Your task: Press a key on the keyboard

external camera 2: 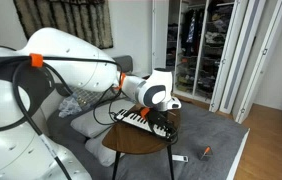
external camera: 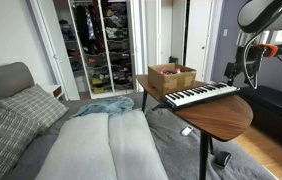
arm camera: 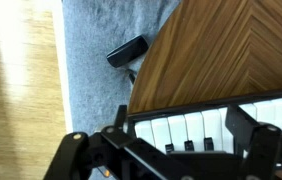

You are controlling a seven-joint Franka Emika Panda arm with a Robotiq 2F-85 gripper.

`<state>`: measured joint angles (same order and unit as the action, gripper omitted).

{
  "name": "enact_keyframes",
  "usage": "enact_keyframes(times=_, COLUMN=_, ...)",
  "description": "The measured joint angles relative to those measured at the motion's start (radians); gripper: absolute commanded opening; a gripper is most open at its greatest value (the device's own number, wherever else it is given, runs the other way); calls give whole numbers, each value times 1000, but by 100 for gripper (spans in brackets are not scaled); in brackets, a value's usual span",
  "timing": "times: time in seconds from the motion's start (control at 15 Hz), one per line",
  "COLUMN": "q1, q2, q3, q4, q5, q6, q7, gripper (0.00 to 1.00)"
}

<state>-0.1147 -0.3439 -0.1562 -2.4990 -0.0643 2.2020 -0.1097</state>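
Note:
The keyboard (external camera: pixel 203 95) is long and slim with a dark body and white and black keys. It lies on the round wooden table (external camera: pixel 226 115), next to the box, and shows in both exterior views (external camera 2: pixel 134 117). My gripper (external camera: pixel 239 76) hangs just over the keyboard's end nearest the arm (external camera 2: pixel 162 122). In the wrist view its two fingers are spread wide (arm camera: pixel 181 135), with several white keys (arm camera: pixel 186 128) and the tips of black keys between them. Nothing is held. I cannot tell if a fingertip touches a key.
A brown cardboard box (external camera: pixel 171 76) stands on the table behind the keyboard. A bed (external camera: pixel 101 140) with pillows lies beside the table. A small black object (arm camera: pixel 128 52) lies on the grey carpet below the table edge. An open closet (external camera: pixel 99 45) is behind.

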Motion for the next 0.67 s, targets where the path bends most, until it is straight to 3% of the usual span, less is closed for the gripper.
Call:
enact_keyframes(times=0.33, q1=2, q2=-1, q3=11, q4=0, q5=0, q6=-3, q7=0, gripper=100)
enact_keyframes(times=0.67, q1=77, q2=-28, q3=119, q4=1, q5=-5, q6=-59, q7=-1, gripper=100)
